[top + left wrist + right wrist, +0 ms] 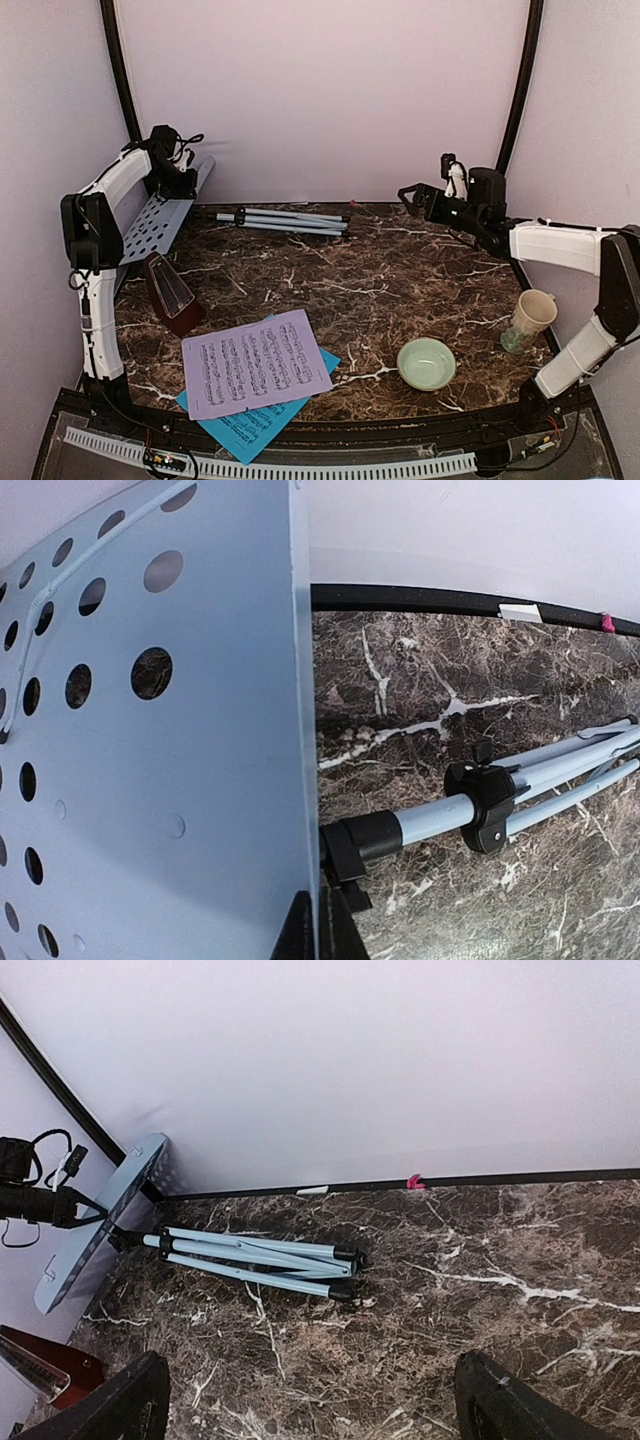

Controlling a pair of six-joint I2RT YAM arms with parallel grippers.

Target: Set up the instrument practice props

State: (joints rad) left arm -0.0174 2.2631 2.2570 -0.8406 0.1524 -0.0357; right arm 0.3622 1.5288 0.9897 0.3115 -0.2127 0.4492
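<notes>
Sheet-music pages (pixel 258 372) and the metronome (pixel 172 292) sit near-left on the marble table (pixel 400 280). Farther back, the left gripper (pixel 180 184), raised on its bent arm, pinches the tilted desk of the music stand (pixel 150 228), whose folded legs lie flat. The right gripper (pixel 412 197) hovers wide open by the pale wall (pixel 320 90).

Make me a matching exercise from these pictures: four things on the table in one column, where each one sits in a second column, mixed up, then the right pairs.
Column one:
1. music stand
2. metronome
3. green bowl
4. cream mug

Column two:
A. near edge, right of the sheet-music pages
B. right edge of the table
C. far side, lying down with its legs folded
D. left side, just beyond the pages

Pairs: 1-C, 2-D, 3-A, 4-B
</notes>
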